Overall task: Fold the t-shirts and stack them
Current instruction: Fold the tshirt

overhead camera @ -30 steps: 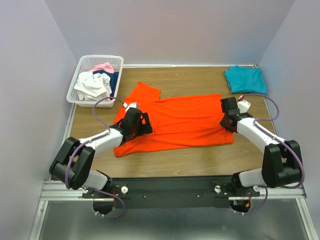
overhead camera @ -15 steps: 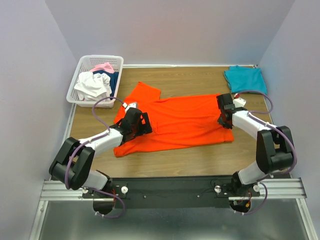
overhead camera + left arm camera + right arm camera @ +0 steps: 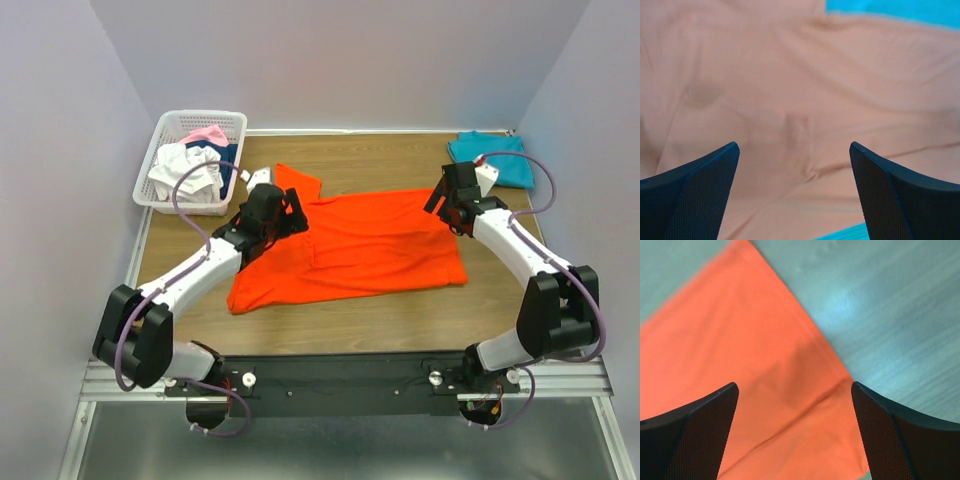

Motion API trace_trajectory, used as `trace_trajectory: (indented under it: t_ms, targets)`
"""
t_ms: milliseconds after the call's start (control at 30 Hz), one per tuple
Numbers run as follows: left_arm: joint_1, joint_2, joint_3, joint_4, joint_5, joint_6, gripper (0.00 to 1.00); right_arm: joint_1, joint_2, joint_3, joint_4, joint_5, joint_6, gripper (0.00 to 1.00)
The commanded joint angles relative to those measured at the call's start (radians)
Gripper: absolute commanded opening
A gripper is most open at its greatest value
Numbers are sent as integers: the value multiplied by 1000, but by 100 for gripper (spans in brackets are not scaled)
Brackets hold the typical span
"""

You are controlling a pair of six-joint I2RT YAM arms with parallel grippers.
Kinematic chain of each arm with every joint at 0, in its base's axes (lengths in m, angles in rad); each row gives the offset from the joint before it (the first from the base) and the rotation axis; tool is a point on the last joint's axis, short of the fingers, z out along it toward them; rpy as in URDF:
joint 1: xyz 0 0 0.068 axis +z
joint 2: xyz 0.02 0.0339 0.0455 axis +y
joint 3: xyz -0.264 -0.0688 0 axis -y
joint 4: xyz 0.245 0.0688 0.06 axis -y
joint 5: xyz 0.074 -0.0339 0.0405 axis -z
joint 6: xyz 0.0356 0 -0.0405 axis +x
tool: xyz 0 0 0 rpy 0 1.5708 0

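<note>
my left gripper [image 3: 794, 147] and right gripper [image 3: 795, 387] gape above the orange shirt [image 3: 370, 245]; only top cam catches the teal shirt [image 3: 515, 172] beyond my right.

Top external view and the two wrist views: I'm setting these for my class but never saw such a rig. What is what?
Two robot arms are bolted at the near edge of the table. The top view looks down from behind them; the other two come from cameras on each wrist, dark fingers at the bottom. An orange t-shirt lies partly folded, a teal t-shirt far right, a white basket of clothes far left. The left hand and right hand are open over the orange shirt, holding nothing.
</note>
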Motion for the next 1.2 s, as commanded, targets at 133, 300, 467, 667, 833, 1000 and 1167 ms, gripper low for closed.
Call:
trace_trajectory:
  t_ms: [133,300,467,667,833,1000,1167]
  targets:
    - [83,248,412,-129,-193,89,98,-5,2,115,33,-2,-57,100]
    - [156,513,773,-204,-182,158,98,-8,48,130,76,-18,-52,100]
    - [219,860,1195,-341,-165,222,98,-11,65,120,86,-22,-55,100]
    - [255,1159,1523,-404,-167,282,88,-14,79,103,89,-26,-66,100]
    - [266,1195,1506,-336,-96,308,79,-16,90,100,92,-45,-69,100]
    - [267,1235,1515,-338,-67,316,73,-16,99,95,93,-61,-69,100]
    - [267,1285,1534,-352,-40,313,63,-16,96,92,93,-69,-70,100]
